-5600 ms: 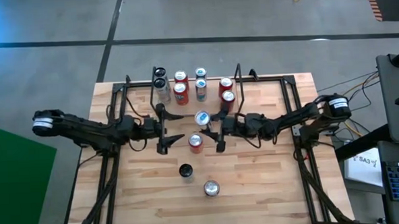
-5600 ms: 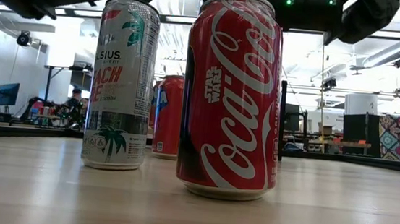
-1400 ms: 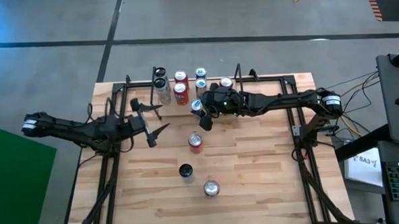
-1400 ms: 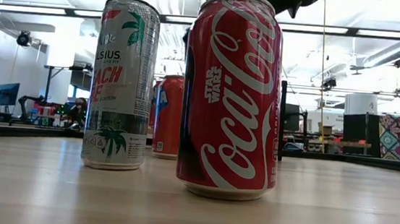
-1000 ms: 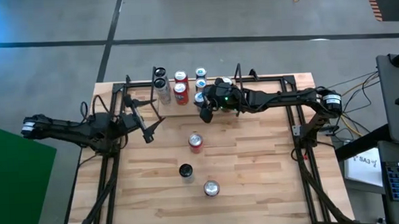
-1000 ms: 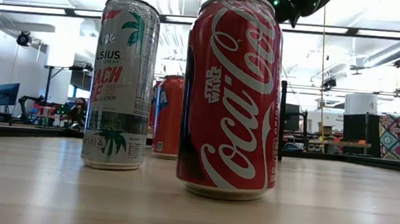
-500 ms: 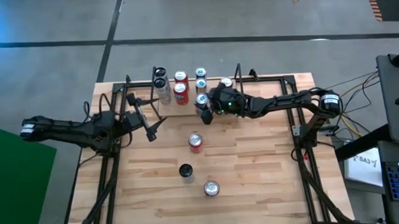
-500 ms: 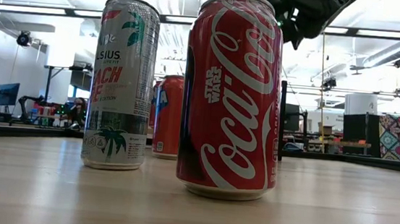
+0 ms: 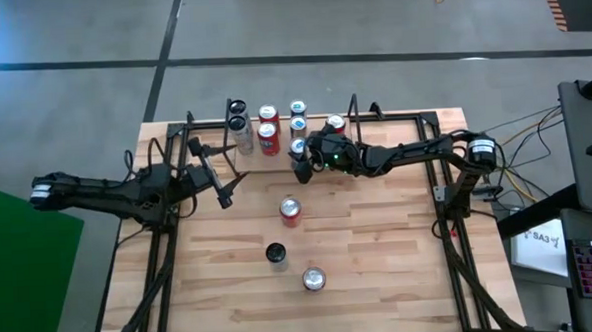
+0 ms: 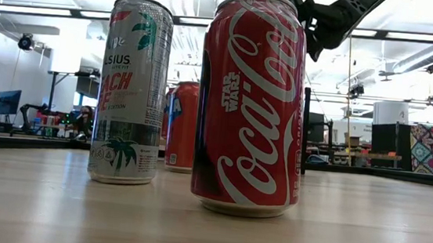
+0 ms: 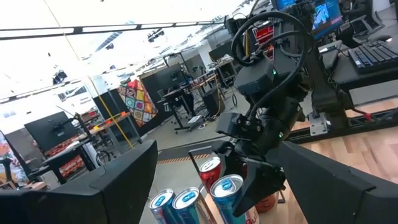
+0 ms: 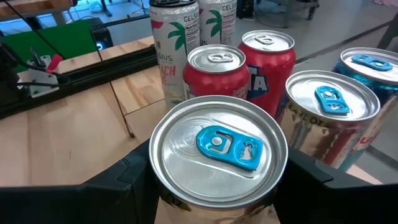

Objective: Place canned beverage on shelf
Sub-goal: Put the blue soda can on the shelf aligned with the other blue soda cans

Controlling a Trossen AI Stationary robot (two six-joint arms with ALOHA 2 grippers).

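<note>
My right gripper [image 9: 299, 158] is clamped on the blue-tabbed can [image 12: 217, 149], over the front of the shelf [image 9: 351, 112] in line with its standing cans [image 9: 268, 133]. I should lower straight, releasing only once seated. My left gripper [image 9: 224, 184] waits apart, left of the shelf.

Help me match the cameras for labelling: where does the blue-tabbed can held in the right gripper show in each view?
High view: blue-tabbed can, upper middle of the picture, in the right gripper.
Low view: not visible.
Left wrist view: bottom centre.
Right wrist view: centre foreground.
Shared landmark: the right gripper clamping it.
</note>
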